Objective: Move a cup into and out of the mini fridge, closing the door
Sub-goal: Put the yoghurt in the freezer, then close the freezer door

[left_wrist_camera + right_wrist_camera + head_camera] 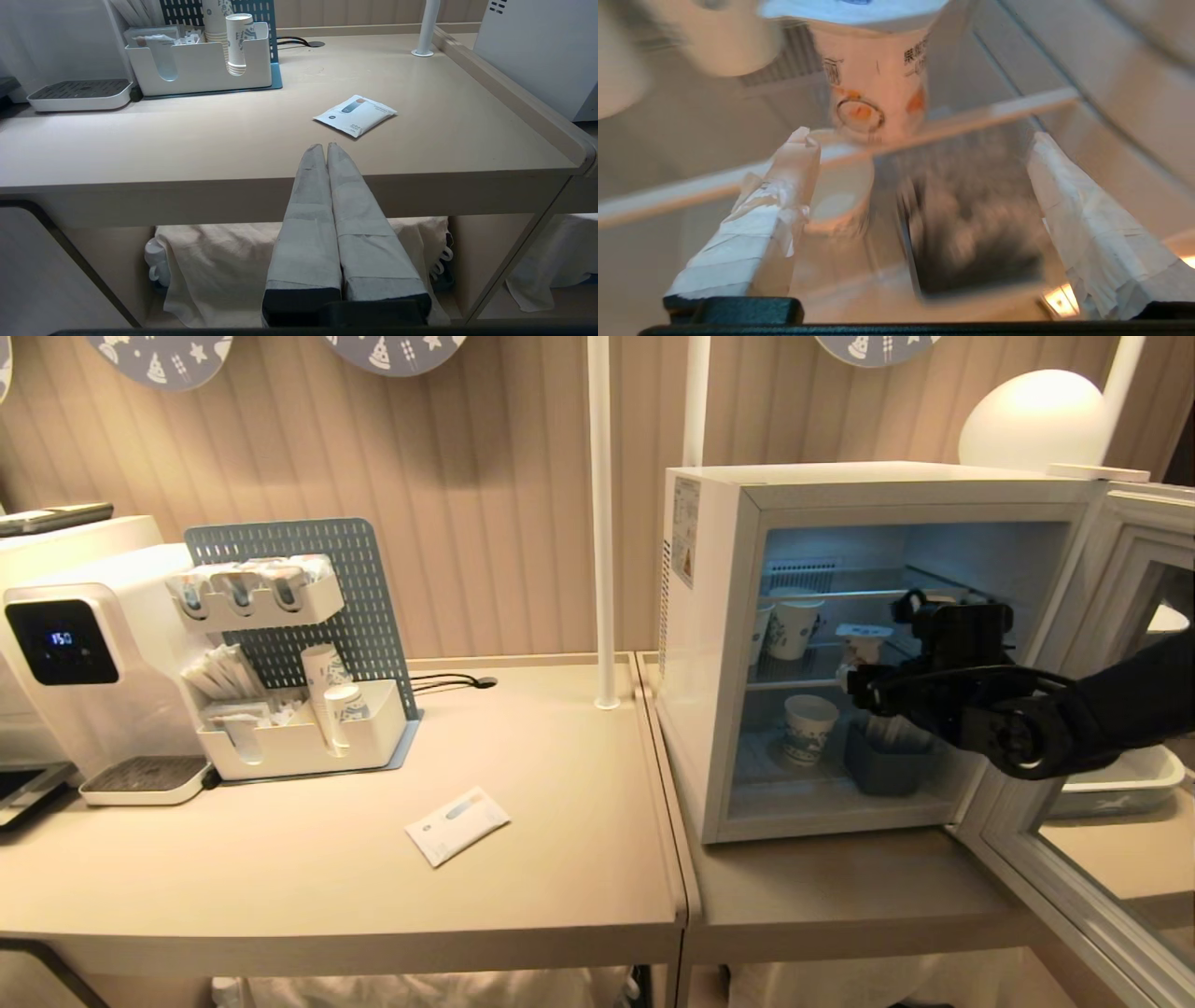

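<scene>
The mini fridge (709, 616) stands on the right-hand table with its door (1116, 579) swung wide open to the right. The cup (864, 644), small and white with orange print, stands on the lower glass shelf; the right wrist view shows it (878, 79) upright beyond the fingertips. My right gripper (854, 683) reaches into the fridge opening just in front of and slightly below the cup. It (920, 137) is open wide with nothing between the taped fingers (794, 168). My left gripper (325, 147) is parked shut at the front edge of the left table.
Taller paper cups stand on the lower glass shelf (796, 625) and the fridge floor (808, 728), beside a blue-grey bin (887, 765). On the left table are a sachet (457, 824), a cup organiser (299, 737), a water dispenser (84, 653) and a white pole (602, 523).
</scene>
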Robot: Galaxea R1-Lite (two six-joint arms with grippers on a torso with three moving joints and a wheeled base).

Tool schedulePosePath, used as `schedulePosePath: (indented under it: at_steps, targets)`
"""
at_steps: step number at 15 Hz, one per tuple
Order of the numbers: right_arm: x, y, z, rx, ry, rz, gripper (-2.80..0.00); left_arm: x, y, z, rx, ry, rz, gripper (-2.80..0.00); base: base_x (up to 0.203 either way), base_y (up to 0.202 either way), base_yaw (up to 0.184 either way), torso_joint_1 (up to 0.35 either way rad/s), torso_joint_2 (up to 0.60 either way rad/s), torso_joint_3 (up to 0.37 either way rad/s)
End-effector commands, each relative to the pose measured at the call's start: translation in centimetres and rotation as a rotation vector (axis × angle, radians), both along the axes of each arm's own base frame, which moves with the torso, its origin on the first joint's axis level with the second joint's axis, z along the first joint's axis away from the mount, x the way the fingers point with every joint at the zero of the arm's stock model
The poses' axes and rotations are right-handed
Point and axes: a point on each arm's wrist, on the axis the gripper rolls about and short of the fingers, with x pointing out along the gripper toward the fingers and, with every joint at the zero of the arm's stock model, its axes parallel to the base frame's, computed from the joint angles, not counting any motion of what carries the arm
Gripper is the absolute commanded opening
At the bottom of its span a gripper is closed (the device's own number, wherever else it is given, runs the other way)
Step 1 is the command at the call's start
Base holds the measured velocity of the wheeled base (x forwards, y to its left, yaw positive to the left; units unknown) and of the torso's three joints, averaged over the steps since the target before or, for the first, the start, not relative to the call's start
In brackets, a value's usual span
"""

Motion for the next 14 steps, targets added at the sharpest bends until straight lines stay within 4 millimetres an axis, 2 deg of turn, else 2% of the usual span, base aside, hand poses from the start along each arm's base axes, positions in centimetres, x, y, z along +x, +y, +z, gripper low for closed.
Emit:
schedulePosePath:
  at_steps: [1, 5, 6, 9, 12, 14]
  targets:
    - [-2.6, 0.0, 2.8, 0.010, -0.060, 0.011, 0.00, 0.0, 0.0, 0.0, -0.003, 0.004, 0.001, -2.80, 0.000, 0.000, 0.000, 0.000, 0.00, 0.000]
    - [-8.2, 1.0, 4.7, 0.019, -0.079, 0.071, 0.00, 0.0, 0.0, 0.0, -0.007, 0.004, 0.001, -2.80, 0.000, 0.000, 0.000, 0.000, 0.00, 0.000]
    - [-9.6, 1.2, 5.1, 0.021, -0.086, 0.087, -2.80, 0.0, 0.0, 0.0, -0.007, 0.004, 0.001, -2.80, 0.000, 0.000, 0.000, 0.000, 0.00, 0.000]
    - [-14.3, 1.4, 6.6, 0.033, -0.133, 0.130, -2.80, 0.0, 0.0, 0.0, -0.007, 0.002, 0.000, -2.80, 0.000, 0.000, 0.000, 0.000, 0.00, 0.000]
    - [-19.4, 0.7, 8.0, 0.029, -0.200, 0.138, -2.80, 0.0, 0.0, 0.0, -0.008, 0.004, 0.000, -2.80, 0.000, 0.000, 0.000, 0.000, 0.00, 0.000]
    - [-22.9, -0.5, 9.2, -0.028, -0.257, 0.002, -2.80, 0.0, 0.0, 0.0, -0.007, 0.002, 0.000, -2.80, 0.000, 0.000, 0.000, 0.000, 0.00, 0.000]
